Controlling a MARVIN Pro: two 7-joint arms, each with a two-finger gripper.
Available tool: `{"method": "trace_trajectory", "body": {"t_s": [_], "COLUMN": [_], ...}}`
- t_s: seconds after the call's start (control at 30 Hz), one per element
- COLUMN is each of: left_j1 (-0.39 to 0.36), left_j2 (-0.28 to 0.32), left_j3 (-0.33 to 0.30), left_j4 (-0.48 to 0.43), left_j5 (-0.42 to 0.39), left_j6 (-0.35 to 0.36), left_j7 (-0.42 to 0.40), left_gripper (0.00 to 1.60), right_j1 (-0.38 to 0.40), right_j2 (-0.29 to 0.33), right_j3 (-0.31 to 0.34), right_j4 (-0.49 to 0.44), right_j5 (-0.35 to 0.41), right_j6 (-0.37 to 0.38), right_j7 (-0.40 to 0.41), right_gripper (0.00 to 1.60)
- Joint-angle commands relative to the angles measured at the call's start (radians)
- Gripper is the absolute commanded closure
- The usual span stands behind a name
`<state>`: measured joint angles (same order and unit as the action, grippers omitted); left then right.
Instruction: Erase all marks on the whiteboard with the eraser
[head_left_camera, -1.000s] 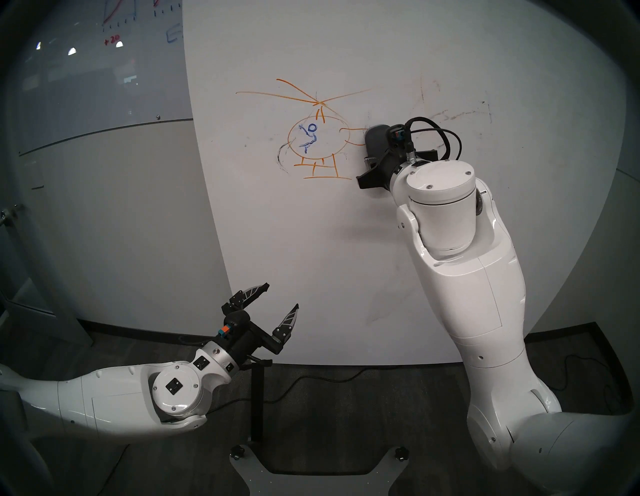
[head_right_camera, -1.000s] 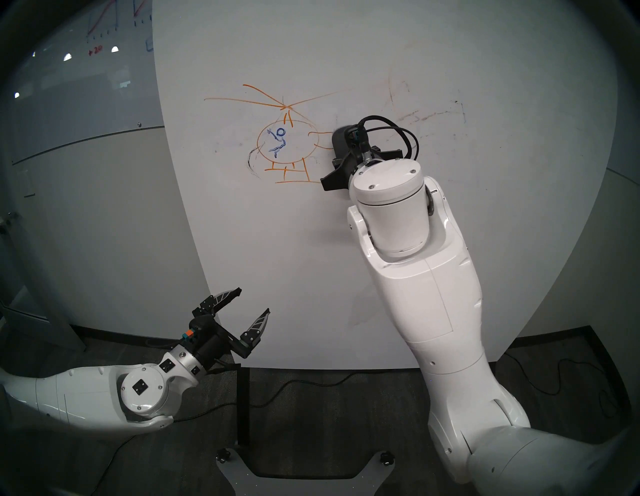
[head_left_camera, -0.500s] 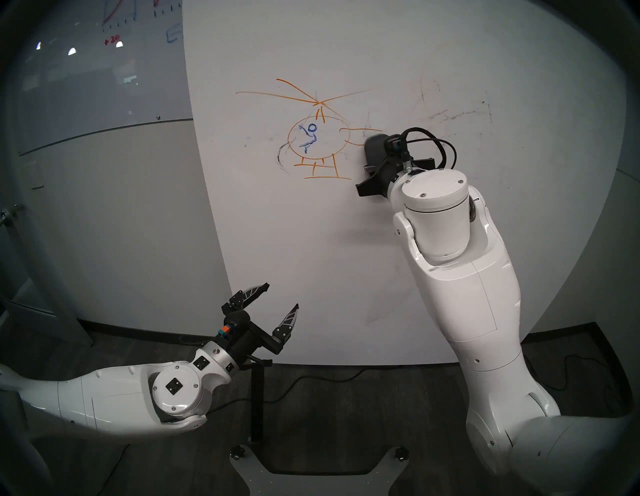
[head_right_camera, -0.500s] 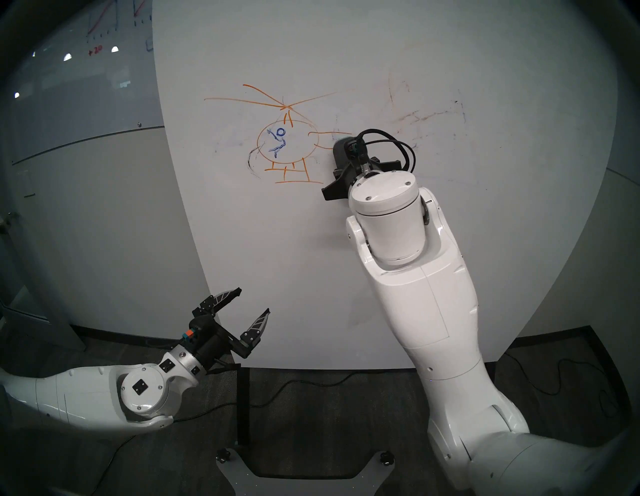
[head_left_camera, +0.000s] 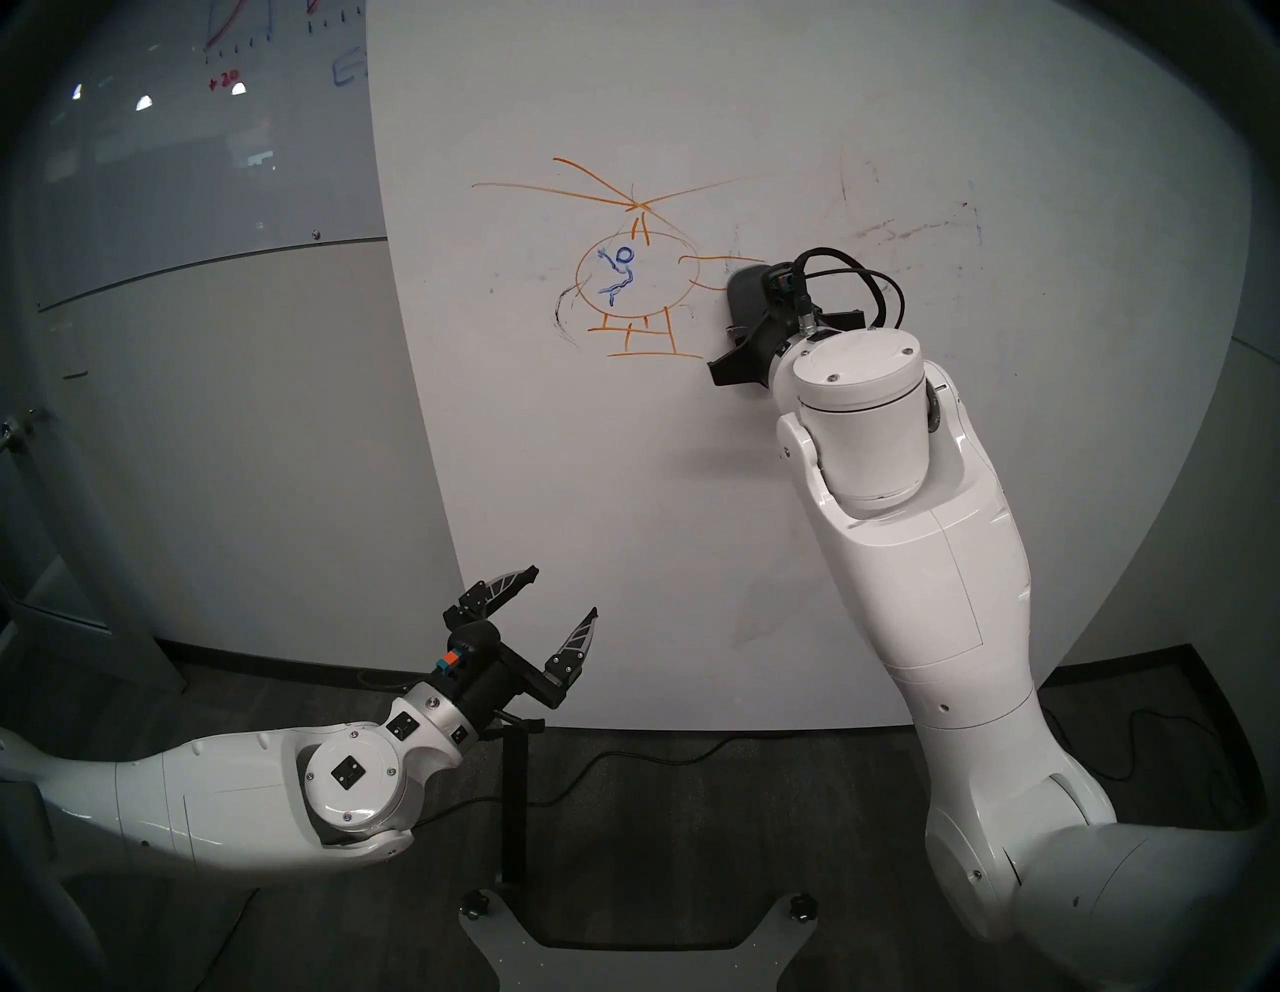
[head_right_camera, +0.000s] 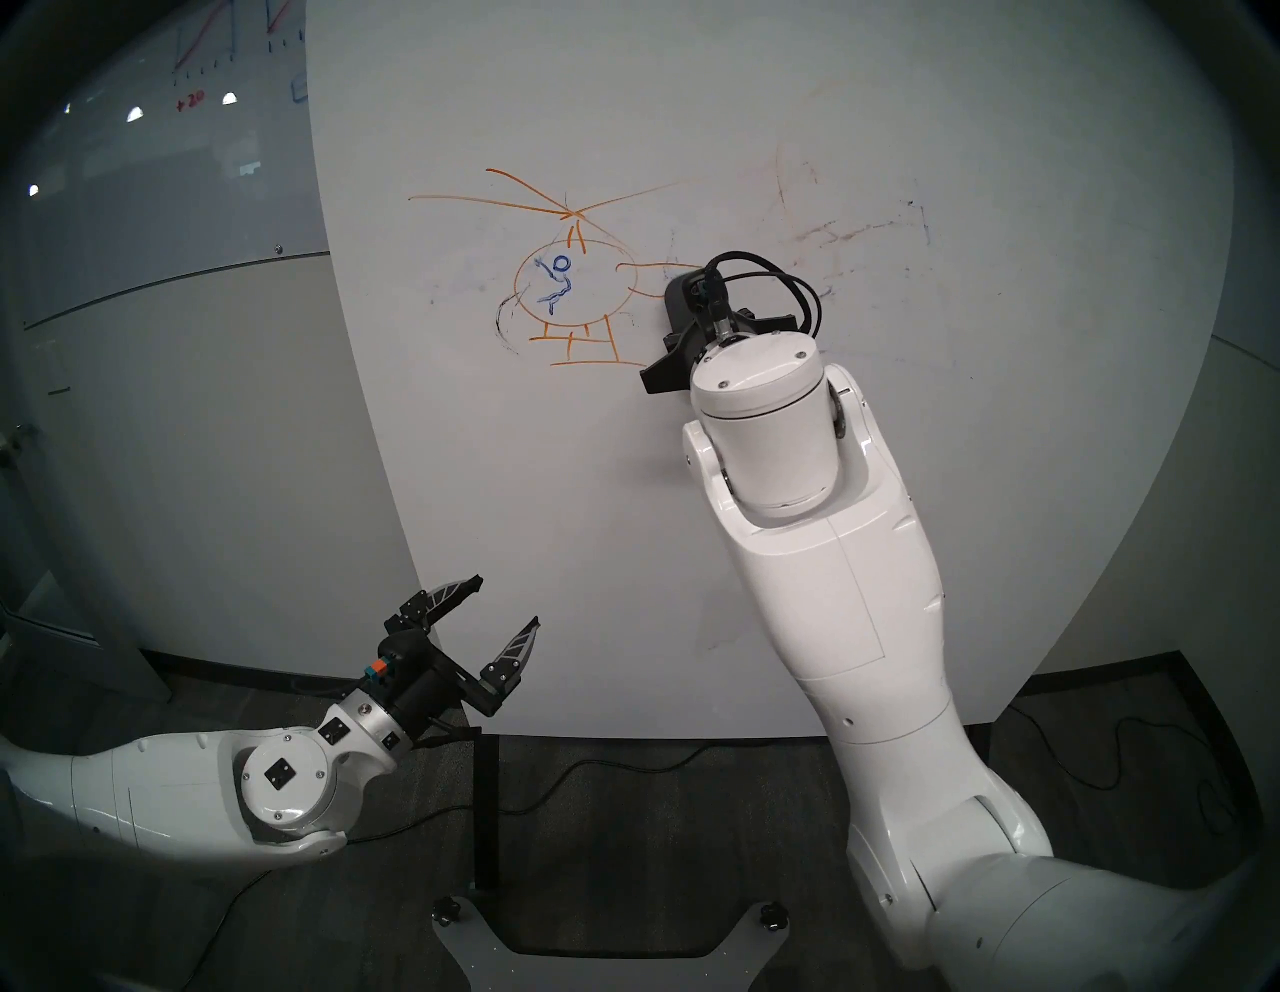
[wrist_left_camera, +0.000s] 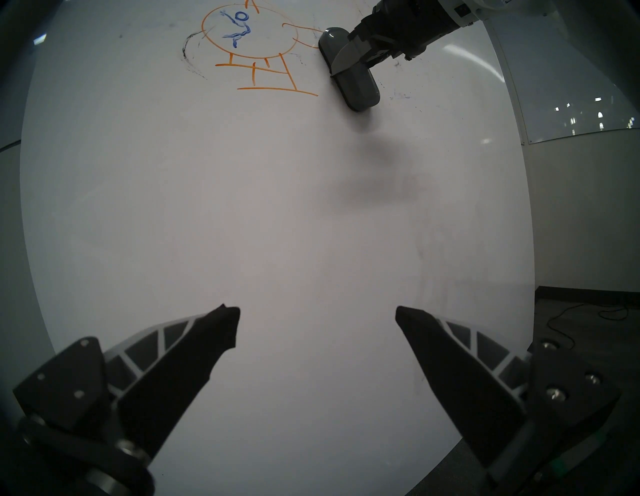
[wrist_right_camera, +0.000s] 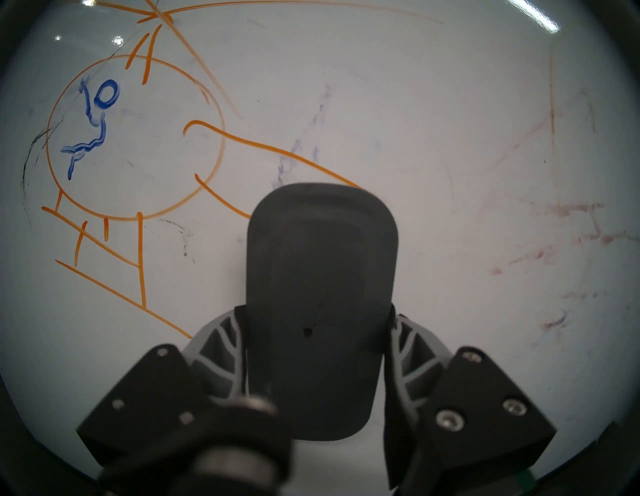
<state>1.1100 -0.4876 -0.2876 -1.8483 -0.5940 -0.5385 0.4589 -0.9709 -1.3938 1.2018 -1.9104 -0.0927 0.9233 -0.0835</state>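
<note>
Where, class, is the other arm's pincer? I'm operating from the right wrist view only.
Observer: The left pincer hangs open and empty, low before the large matte white whiteboard.
Operator: Is the dark grey oblong eraser flat on it?
Observer: Seen from the side, the dark grey oblong eraser appears to lie flat against it, with the right pincer shut across its middle.
Operator: Anything beside the board?
Observer: A glossy grey glass board on the left, bearing red and blue graph lines.

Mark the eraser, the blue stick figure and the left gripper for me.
eraser (wrist_right_camera: 320, 294): right wrist view, middle of its dark grey back.
blue stick figure (head_left_camera: 618, 276): left head view, on its body stroke.
left gripper (wrist_left_camera: 317, 313): left wrist view, midway between its spread fingertips.
</note>
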Motion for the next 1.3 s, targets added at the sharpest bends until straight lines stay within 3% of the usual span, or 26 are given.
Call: {"method": "trace_trajectory", "body": {"t_s": [0.0, 0.53, 1.0, 1.27], "left_j1": [-0.008, -0.008, -0.008, -0.008], "left_j2": [0.0, 0.0, 0.0, 0.0], "left_j3": [-0.008, -0.007, -0.007, -0.007], "left_j4": [-0.008, -0.007, -0.008, -0.008], "left_j5": [0.0, 0.0, 0.0, 0.0], "left_j6": [-0.006, -0.005, -0.006, -0.006], "left_j7": [0.0, 0.0, 0.0, 0.0], "left_gripper": [0.0, 0.0, 0.0, 0.0], "right_j1": [0.057, 0.069, 0.077, 0.051], "right_j2": [-0.015, -0.003, -0.034, -0.034], "right_j3": [0.01, 0.029, 0.016, 0.024], "right_j4": [-0.013, -0.037, -0.026, -0.038], "right_j5": [0.009, 0.016, 0.004, 0.002], "right_j6": [-0.031, -0.026, -0.022, -0.027], "right_j7": [0.01, 0.033, 0.029, 0.021], "right_gripper": [1.6, 1.6, 1.6, 1.6]}}
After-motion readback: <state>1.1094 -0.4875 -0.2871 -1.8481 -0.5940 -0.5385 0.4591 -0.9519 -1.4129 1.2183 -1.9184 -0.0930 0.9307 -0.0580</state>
